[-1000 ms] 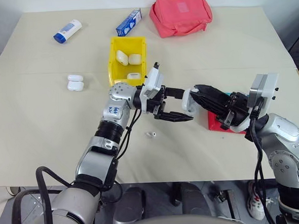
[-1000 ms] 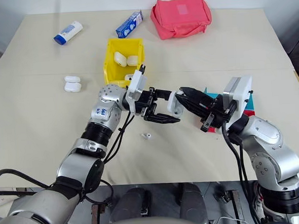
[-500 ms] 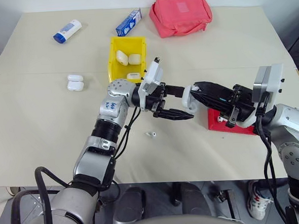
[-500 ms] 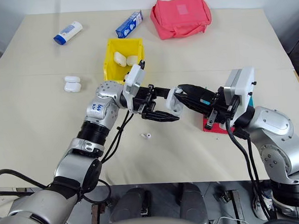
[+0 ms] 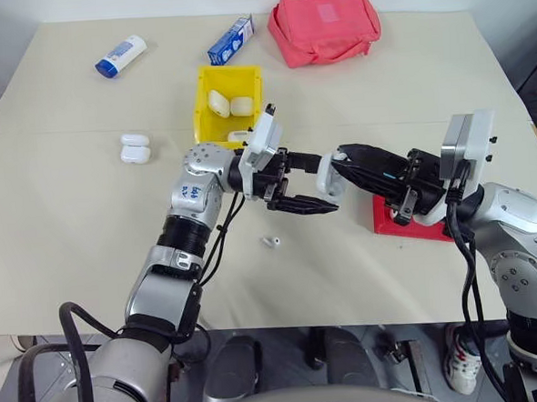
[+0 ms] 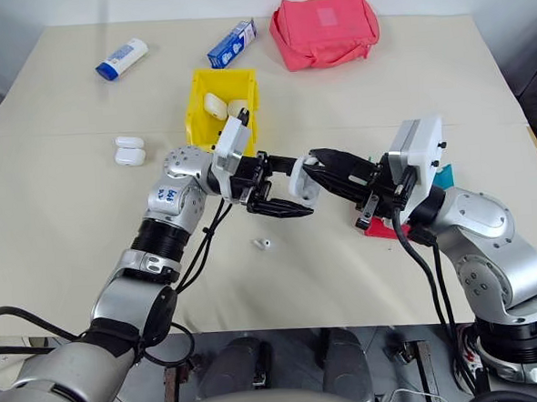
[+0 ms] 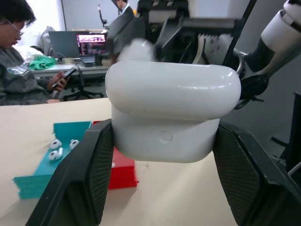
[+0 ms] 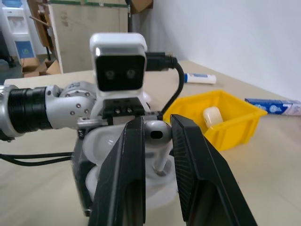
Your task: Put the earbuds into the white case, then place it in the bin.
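My left gripper (image 5: 326, 184) is shut on the white case (image 5: 331, 172), holding it in the air above the table, its black fingers (image 7: 89, 174) clamped on both sides. My right gripper (image 5: 345, 154) reaches in from the right and is shut on one earbud (image 8: 157, 134), held right over the case (image 8: 101, 146) with its stem pointing down at it. Another earbud (image 5: 272, 243) lies loose on the table below. The yellow bin (image 5: 204, 114) stands behind my left hand with three white cases in it.
A red and teal stepped tray (image 5: 407, 224) lies under my right arm, with three earbuds (image 7: 55, 151) on its teal step. Two spare cases (image 5: 135, 147) lie at the left. A white tube (image 5: 121, 56), a blue box (image 5: 231, 39) and a red pouch (image 5: 323, 26) line the far edge.
My right gripper with the earbud has drifted a little left and up, staying at the case. My left hand has barely shifted, and both grips are unchanged.
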`<action>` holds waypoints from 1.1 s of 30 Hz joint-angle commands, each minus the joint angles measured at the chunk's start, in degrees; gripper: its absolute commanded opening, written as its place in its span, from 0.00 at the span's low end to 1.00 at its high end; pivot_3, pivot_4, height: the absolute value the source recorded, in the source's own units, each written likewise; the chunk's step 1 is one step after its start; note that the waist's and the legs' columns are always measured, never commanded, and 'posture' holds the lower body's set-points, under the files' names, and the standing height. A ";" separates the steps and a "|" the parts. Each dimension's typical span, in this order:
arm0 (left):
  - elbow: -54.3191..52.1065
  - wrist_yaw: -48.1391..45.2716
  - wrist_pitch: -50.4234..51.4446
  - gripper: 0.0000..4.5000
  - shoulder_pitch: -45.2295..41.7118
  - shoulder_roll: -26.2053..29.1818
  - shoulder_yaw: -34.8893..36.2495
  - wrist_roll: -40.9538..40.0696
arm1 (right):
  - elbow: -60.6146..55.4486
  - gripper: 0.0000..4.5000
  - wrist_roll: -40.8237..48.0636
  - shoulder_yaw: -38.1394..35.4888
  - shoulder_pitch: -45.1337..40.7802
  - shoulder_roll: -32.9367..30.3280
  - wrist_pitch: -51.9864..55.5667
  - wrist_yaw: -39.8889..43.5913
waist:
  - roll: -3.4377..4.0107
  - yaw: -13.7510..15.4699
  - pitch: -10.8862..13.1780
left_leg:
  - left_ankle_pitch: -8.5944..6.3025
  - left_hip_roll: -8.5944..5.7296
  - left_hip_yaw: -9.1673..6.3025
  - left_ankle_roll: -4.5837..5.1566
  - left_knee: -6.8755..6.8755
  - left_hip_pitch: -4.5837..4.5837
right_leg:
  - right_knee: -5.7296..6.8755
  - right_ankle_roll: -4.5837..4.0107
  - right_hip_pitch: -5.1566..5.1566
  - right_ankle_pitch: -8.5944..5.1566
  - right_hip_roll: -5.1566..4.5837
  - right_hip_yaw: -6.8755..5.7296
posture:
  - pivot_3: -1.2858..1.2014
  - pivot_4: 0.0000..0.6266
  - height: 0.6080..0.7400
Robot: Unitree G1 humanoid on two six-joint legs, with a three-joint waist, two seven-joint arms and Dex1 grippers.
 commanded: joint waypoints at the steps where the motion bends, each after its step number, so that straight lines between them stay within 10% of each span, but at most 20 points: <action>1: -0.32 -1.47 -1.17 0.62 -0.62 -0.82 -0.01 -0.59 | -2.81 0.10 1.31 1.10 -1.34 0.67 0.26 0.35 | 0.00 0.03 0.00 | 0.00 -0.01 0.00 0.00 0.00 0.00 | 0.00 0.00 0.00 0.00 0.00 0.00 | 0.52 0.24 1.00; 33: -6.06 -2.12 1.05 0.62 1.12 -1.13 -0.84 -2.28 | 8.84 0.10 -5.83 1.77 -2.13 2.91 -6.28 5.02 | 0.00 -0.11 0.00 | 0.00 -0.01 0.02 0.00 -0.01 0.00 | 0.00 0.00 0.00 0.00 0.00 0.01 | 0.52 0.24 1.00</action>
